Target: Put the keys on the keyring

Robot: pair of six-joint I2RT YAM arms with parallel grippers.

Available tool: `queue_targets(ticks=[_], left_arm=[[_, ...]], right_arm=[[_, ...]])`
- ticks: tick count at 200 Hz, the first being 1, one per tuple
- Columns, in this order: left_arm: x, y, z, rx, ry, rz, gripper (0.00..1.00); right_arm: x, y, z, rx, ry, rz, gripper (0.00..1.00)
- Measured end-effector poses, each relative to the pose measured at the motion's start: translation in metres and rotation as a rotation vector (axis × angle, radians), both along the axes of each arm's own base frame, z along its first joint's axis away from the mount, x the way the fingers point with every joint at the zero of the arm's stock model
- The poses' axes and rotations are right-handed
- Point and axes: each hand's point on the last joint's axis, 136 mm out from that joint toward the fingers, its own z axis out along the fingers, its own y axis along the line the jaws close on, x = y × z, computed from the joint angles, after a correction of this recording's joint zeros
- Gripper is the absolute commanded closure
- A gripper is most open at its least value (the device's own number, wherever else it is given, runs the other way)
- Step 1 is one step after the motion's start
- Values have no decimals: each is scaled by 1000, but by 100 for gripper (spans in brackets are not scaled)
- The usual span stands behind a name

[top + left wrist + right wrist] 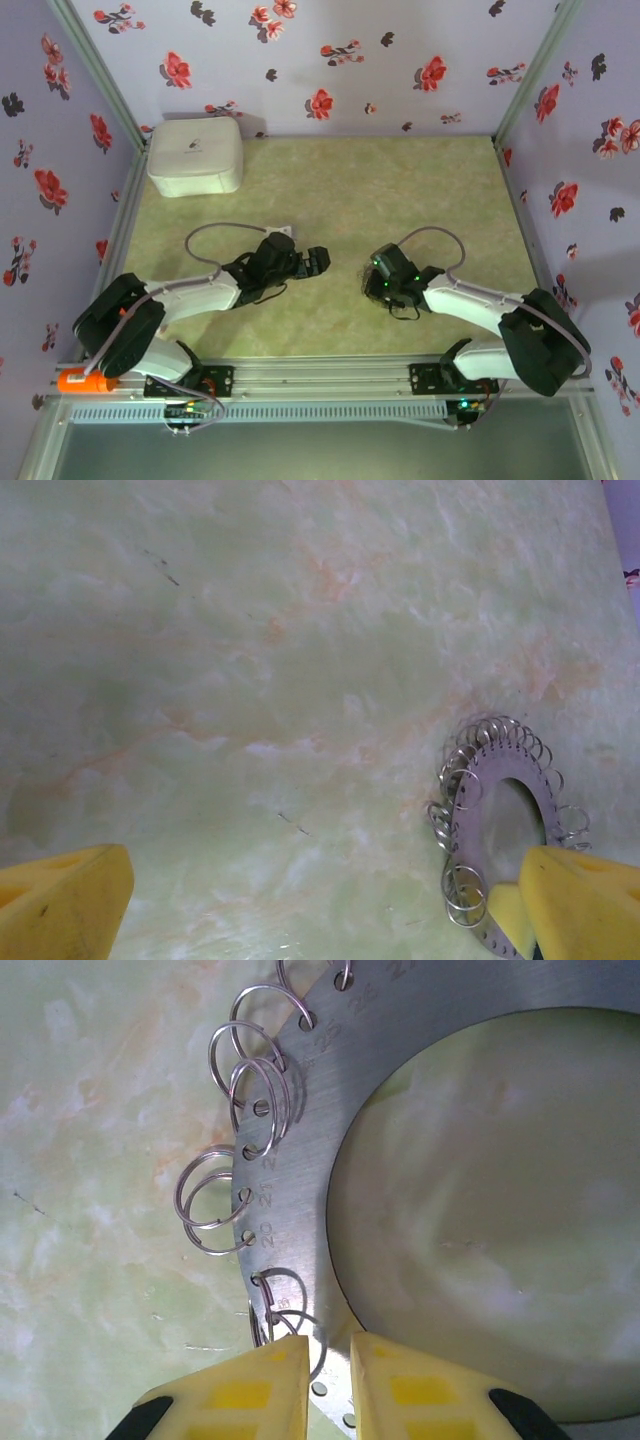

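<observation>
Right gripper (328,1360), jaws nearly together over keyring (300,1175) rim at 6 o'clock, hold untellable; left gripper (320,880) wide, empty; likely risk: snagging a split ring (262,1100), dragging keyring.

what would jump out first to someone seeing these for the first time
The flat grey keyring, its rim hung with small wire loops, lies on the green marbled table. The right gripper straddles its rim, fingers nearly together. A white box sits far left.

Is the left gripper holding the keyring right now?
No: the left gripper is wide open, and the keyring lies flat on the table beside one finger.
</observation>
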Motion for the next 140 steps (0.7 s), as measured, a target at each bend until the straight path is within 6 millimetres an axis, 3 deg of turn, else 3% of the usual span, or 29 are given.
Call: queue_targets(ticks=[92,140], left_arm=[[-5,-3,-15,60,58,-8,0],[-6,-1,-17,71,64,-3,0]], right_arm=[[-6,4,1,-1,16,24,76],[6,11,11,-27,-9,38,71]])
